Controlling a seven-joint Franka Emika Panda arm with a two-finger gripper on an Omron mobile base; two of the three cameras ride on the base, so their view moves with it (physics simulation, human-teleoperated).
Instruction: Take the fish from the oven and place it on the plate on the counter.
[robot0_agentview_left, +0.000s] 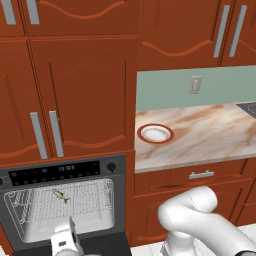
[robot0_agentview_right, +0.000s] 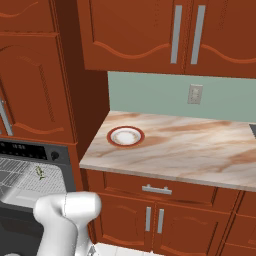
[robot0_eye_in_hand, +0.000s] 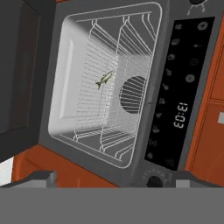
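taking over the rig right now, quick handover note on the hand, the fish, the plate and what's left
Hand: open, empty, in front of the open oven, outside the cavity.
Fish: lying on the wire rack inside the oven, untouched.
Plate: bare, on the counter at its end nearest the oven.
Done: oven door open, hand lined up with the cavity.
Left: reach in, grasp the fish, carry it out and set it on the plate.

Even flat rendered light, sharp, soft shadows

Oven (robot0_eye_in_hand: 52, 109) mouth open, unobstructed
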